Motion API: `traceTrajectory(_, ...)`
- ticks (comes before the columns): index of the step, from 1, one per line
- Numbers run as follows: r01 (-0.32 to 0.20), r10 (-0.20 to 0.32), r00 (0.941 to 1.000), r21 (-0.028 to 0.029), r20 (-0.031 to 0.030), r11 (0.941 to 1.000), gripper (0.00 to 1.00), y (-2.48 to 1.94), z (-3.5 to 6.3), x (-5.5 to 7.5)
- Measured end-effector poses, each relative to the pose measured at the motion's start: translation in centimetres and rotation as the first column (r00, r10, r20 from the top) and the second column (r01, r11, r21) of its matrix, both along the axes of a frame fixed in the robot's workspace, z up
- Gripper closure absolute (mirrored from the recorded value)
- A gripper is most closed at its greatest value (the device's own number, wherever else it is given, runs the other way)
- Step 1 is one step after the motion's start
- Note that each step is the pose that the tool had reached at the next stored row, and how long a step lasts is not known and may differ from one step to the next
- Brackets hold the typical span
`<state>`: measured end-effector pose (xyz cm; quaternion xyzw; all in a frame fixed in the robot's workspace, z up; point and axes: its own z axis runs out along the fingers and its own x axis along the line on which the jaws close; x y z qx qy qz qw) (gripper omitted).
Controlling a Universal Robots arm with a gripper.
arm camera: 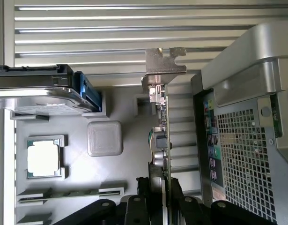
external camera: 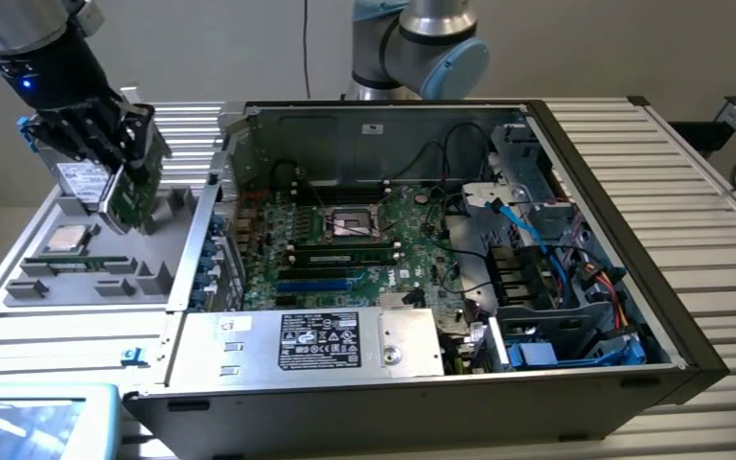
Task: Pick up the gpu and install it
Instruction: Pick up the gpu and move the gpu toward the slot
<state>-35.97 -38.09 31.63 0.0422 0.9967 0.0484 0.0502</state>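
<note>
- Aluminium slats make up the table (external camera: pixel 713 172) (arm camera: pixel 87 28) under everything.
- The dark computer case (external camera: pixel 675 316) (arm camera: pixel 247 140) lies open in the middle, with its green motherboard (external camera: pixel 420 249) facing up and a silver labelled box (external camera: pixel 330 340) along its near edge.
- The arm's grey and blue joint (external camera: pixel 425 48) stands behind the case.
- A grey moulded tray (external camera: pixel 87 287) (arm camera: pixel 125 168) sits just beside the case, on the exterior view's left.
- The black gripper (external camera: pixel 123 165) (arm camera: pixel 161 187) hangs over the tray's far end. Its fingers are drawn partway together and pinch the card between them, one on each face.
- The gpu (external camera: pixel 134 199) (arm camera: pixel 161 140) is in that grip, standing on edge over the tray, well apart from the motherboard. Its silver bracket (arm camera: pixel 165 63) is at the end away from the fingers. Whether its lower edge touches the tray I cannot tell.
- A silver hard drive (external camera: pixel 80 182) (arm camera: pixel 36 91) stands in the tray just beside the card.
- A RAM stick (external camera: pixel 80 261) (arm camera: pixel 69 193) lies in its slot near the tray's middle.
- A square processor (external camera: pixel 68 238) (arm camera: pixel 43 158) rests in its pocket between drive and stick.
</note>
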Motion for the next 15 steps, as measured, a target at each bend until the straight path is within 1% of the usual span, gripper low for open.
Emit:
traceTrajectory(7, 0.002, -0.002, 1.0, 0.0001, -0.0006, 1.0, 0.71, -0.07, 3.19, 0.1)
traceTrajectory(12, 0.005, -0.005, 1.0, 0.0, -0.0028, 1.0, 0.71, -0.14, 5.49, 0.4)
traceTrajectory(15, 0.006, -0.006, 1.0, 0.0, -0.0051, 1.0, 0.71, -0.18, 6.84, 0.7)
